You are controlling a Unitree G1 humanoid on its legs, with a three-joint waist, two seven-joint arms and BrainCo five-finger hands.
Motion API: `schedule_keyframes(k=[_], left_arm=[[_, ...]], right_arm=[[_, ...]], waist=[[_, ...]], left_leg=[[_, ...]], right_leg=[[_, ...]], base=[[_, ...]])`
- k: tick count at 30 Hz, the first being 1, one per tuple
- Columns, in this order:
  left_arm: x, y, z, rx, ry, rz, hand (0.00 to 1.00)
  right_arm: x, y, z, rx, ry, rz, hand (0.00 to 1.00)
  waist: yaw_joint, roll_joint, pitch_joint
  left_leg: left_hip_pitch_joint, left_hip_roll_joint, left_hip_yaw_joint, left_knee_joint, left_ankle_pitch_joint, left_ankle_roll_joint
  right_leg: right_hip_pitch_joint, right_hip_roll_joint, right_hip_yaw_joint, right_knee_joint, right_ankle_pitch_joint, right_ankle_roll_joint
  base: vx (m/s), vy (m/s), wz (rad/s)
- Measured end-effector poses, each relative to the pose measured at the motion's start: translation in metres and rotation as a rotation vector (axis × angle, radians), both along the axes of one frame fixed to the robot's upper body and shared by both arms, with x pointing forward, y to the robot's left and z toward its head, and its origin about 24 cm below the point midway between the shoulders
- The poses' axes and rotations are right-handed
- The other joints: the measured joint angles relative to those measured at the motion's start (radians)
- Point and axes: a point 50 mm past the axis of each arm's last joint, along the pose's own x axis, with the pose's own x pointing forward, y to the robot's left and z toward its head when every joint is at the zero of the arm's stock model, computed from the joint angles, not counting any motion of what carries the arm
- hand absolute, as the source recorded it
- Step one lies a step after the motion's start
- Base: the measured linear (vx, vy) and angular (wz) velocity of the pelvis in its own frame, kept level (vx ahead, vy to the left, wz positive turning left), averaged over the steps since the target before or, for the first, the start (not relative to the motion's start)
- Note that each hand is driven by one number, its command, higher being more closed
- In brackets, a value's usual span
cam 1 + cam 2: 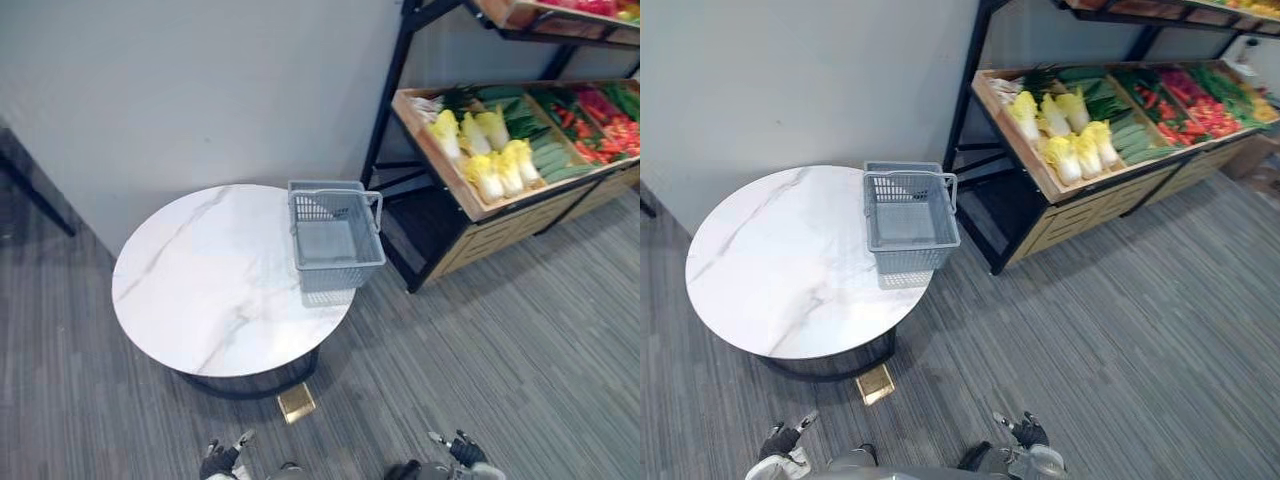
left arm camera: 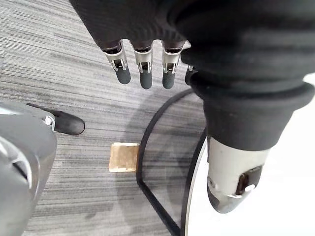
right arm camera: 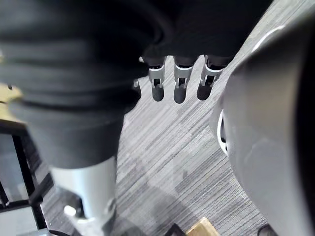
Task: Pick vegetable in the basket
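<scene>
A grey plastic basket stands empty on the right edge of the round white marble table, its handle up. Vegetables lie in a wooden shelf crate at the upper right: yellow-white cabbages, green cucumbers and red peppers. My left hand hangs low at the bottom edge, over the floor near the table's foot, with its fingers straight and nothing in them. My right hand hangs low at the bottom right, its fingers straight and holding nothing.
A grey wall runs behind the table. The black-framed shelf has a second crate higher up. A small brass-coloured plate lies on the striped grey carpet by the table's dark ring base. Open carpet spreads between me and the shelf.
</scene>
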Motion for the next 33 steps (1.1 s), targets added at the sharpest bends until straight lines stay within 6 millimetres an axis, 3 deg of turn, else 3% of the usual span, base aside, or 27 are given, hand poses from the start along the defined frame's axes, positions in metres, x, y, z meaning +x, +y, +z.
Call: schedule_keyframes(k=[3, 5, 6, 9, 11, 14, 16, 18, 19, 20, 21, 24, 25, 27, 31, 33], left_arm=[[-0.001, 0.0, 0.0, -0.001, 0.004, 0.001, 0.0], [-0.011, 0.004, -0.003, 0.004, 0.042, 0.016, 0.0], [-0.018, -0.004, -0.008, -0.027, 0.067, 0.047, 0.0], [-0.029, -0.025, -0.015, -0.095, 0.084, 0.103, 0.0], [-0.036, -0.022, -0.016, -0.092, 0.1, 0.119, 0.0], [-0.032, -0.02, -0.014, -0.081, 0.085, 0.116, 0.0], [-0.03, -0.019, -0.013, -0.074, 0.075, 0.107, 0.0], [-0.03, -0.019, -0.013, -0.07, 0.079, 0.096, 0.0], [-0.03, -0.019, -0.013, -0.069, 0.081, 0.094, 0.0], [-0.03, -0.022, -0.014, -0.073, 0.086, 0.088, 0.0], [-0.029, -0.022, -0.014, -0.073, 0.085, 0.087, 0.0], [-0.026, -0.006, -0.009, -0.022, 0.084, 0.066, 0.0], [-0.028, -0.005, -0.01, -0.022, 0.092, 0.068, 0.0], [-0.029, -0.007, -0.01, -0.018, 0.1, 0.055, 0.0], [-0.026, -0.015, -0.012, -0.023, 0.107, -0.003, 0.0], [-0.025, -0.016, -0.012, -0.013, 0.114, -0.037, 0.0]], right_arm=[[0.0, -0.003, 0.0, -0.007, -0.001, -0.004, 0.0], [-0.006, 0.0, -0.002, 0.002, 0.013, -0.01, 0.0], [-0.01, -0.005, -0.002, -0.004, 0.027, -0.016, 0.0], [0.002, -0.027, 0.005, -0.053, -0.012, -0.041, 0.0], [0.004, -0.025, 0.004, -0.046, -0.01, -0.032, 0.0], [0.003, -0.023, 0.004, -0.044, 0.0, -0.023, 0.0], [0.001, -0.022, 0.003, -0.053, 0.013, -0.026, 0.0], [0.007, -0.023, 0.005, -0.06, -0.003, -0.029, 0.0], [0.01, -0.024, 0.006, -0.063, -0.011, -0.031, 0.0], [0.014, -0.028, 0.008, -0.069, -0.025, -0.047, 0.0], [0.015, -0.028, 0.008, -0.07, -0.03, -0.05, 0.0], [0.02, -0.006, 0.007, -0.011, -0.053, -0.055, 0.0], [0.021, -0.004, 0.007, -0.006, -0.056, -0.055, 0.0], [0.021, -0.004, 0.007, -0.005, -0.06, -0.055, 0.0], [0.032, -0.018, 0.015, -0.057, -0.109, -0.024, 0.0], [0.042, -0.025, 0.022, -0.096, -0.154, 0.021, 0.0]], waist=[[-0.007, 0.003, 0.002], [-0.017, -0.027, 0.008], [-0.008, -0.008, 0.003], [-0.019, 0.054, 0.002], [-0.015, 0.05, 0.002], [-0.02, 0.042, 0.008], [-0.014, 0.026, 0.017], [-0.017, 0.028, 0.017], [-0.019, 0.027, 0.018], [-0.022, 0.04, 0.016], [-0.024, 0.045, 0.01], [-0.022, -0.018, 0.02], [-0.023, -0.021, 0.019], [-0.022, -0.015, 0.021], [-0.039, 0.034, 0.014], [-0.047, 0.043, 0.011]], left_leg=[[0.002, 0.013, -0.072, -0.013, -0.009, -0.051], [0.048, 0.018, -0.131, -0.046, -0.017, -0.117], [0.088, 0.06, -0.164, -0.075, -0.018, -0.159], [0.087, 0.136, -0.091, -0.102, 0.051, -0.199], [0.056, 0.162, -0.094, -0.035, 0.082, -0.214], [-0.069, 0.173, -0.086, 0.157, 0.124, -0.198], [-0.127, 0.19, -0.016, 0.256, 0.141, -0.202], [-0.129, 0.166, 0.104, 0.174, 0.071, -0.199], [-0.129, 0.146, 0.123, 0.112, 0.077, -0.188], [-0.123, 0.109, 0.146, -0.022, 0.18, -0.127], [-0.107, 0.1, 0.167, -0.046, 0.173, -0.12], [-0.106, 0.049, 0.159, -0.109, 0.177, -0.119], [-0.102, 0.048, 0.159, -0.108, 0.176, -0.119], [-0.076, 0.051, 0.163, -0.109, 0.176, -0.119], [-0.051, 0.054, 0.181, -0.13, 0.177, -0.122], [-0.052, 0.052, 0.184, -0.144, 0.177, -0.122]], right_leg=[[-0.027, 0.019, 0.07, -0.14, 0.059, 0.015], [0.002, 0.021, 0.122, -0.134, 0.139, 0.0], [0.026, 0.05, 0.096, -0.073, 0.108, -0.034], [0.037, 0.105, 0.039, -0.032, -0.003, -0.064], [0.048, 0.116, 0.017, -0.008, -0.045, -0.081], [0.095, 0.103, -0.041, -0.029, -0.071, -0.082], [0.132, 0.089, -0.062, -0.058, -0.071, -0.082], [0.144, 0.058, -0.072, -0.059, -0.07, -0.081], [0.143, 0.05, -0.077, -0.055, -0.068, -0.078], [0.143, 0.049, -0.087, -0.054, -0.061, -0.066], [0.143, 0.045, -0.089, -0.059, -0.06, -0.062], [0.144, 0.029, -0.095, -0.108, -0.038, -0.026], [0.147, 0.028, -0.092, -0.105, -0.036, -0.026], [0.164, 0.027, -0.076, -0.093, -0.035, -0.028], [0.166, 0.031, -0.069, -0.093, -0.034, -0.028], [0.157, 0.03, -0.069, -0.093, -0.034, -0.028]], base=[[0.35, -0.26, 0.76], [0.4, -0.496, 1.03], [0.41, -0.542, 0.81], [0.31, -0.306, 0.57], [0.27, -0.272, 0.3], [0.18, -0.169, 0.53], [0.19, -0.013, 0.45], [0.13, 0.159, 0.29], [0.1, 0.24, 0.27], [0.07, 0.216, 0.18], [0.11, 0.234, 0.29], [0.13, 0.162, 0.2], [0.12, 0.051, -0.01], [0.08, 0.006, -0.05], [0.04, -0.018, -0.16], [0.03, -0.009, -0.09]])
